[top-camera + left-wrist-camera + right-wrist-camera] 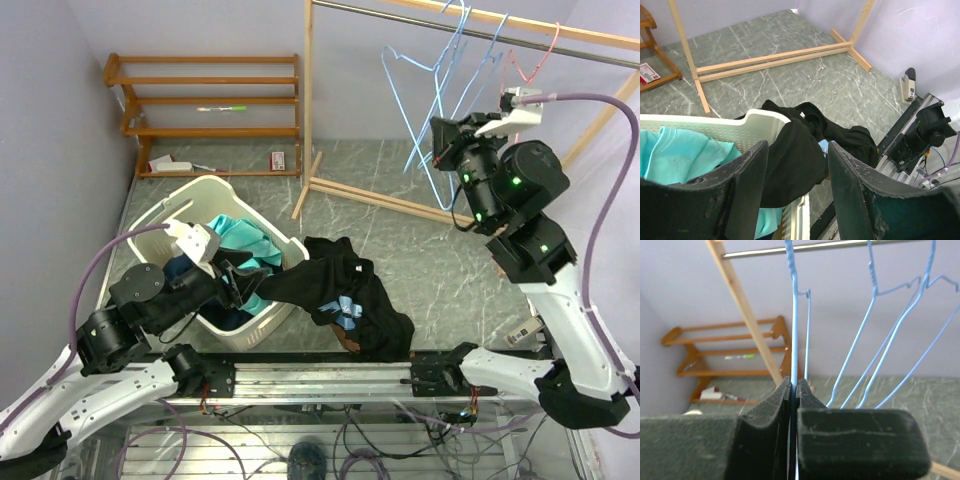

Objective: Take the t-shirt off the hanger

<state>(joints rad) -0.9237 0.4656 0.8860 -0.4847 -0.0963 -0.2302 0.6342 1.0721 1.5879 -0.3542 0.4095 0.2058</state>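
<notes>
The black t-shirt (340, 292) hangs over the rim of the white laundry basket (215, 190) and trails onto the floor. My left gripper (240, 284) is over the basket's right corner. It is open, with the shirt (795, 155) lying between its fingers (750, 180) in the left wrist view. My right gripper (438, 150) is raised at the clothes rack and shut on the wire of a bare blue hanger (410, 125). In the right wrist view the wire (794, 315) runs up from between the closed gripper (794, 384).
Teal clothes (245, 240) lie in the basket (715, 130). More blue hangers (470, 60) and a pink one (535, 60) hang on the rack's rod (400, 14). A wooden shelf (200, 100) stands at the back left. The arms' rail (320, 375) runs along the front.
</notes>
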